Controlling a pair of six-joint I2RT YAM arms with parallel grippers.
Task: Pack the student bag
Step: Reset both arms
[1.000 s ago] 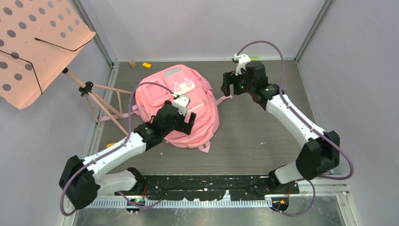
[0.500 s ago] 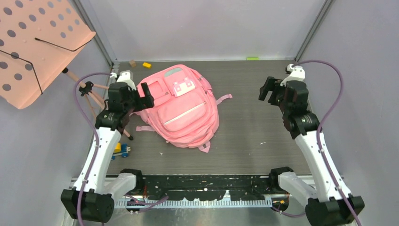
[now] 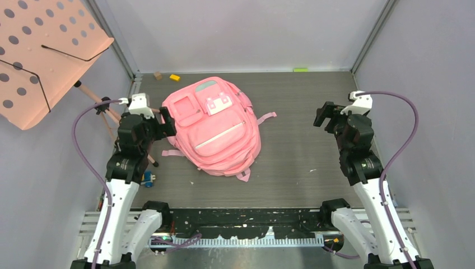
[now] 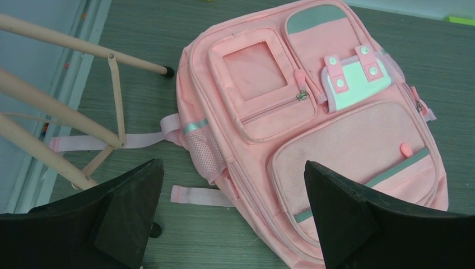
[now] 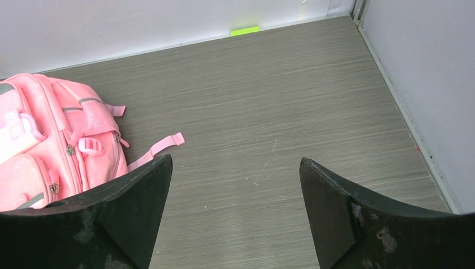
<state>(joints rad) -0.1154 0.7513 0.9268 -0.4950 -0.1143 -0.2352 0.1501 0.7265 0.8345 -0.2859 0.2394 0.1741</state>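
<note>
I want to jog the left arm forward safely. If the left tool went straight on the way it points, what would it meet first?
Most likely the student bag, around its side mesh pocket: the open left tool frames that edge. How far off is unclear.

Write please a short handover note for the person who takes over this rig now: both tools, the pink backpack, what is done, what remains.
Left tool: open, holds nothing, near the large pink fabric backpack, at the edge on its own side.
Right tool: open, holds nothing, over bare grey table, apart from the backpack.
Backpack: lies flat, front pockets up; the visible zips look shut.
Done: nothing that shows; contents hidden.
Left: small yellow block and flat green piece lie by the back wall, outside the backpack.
</note>
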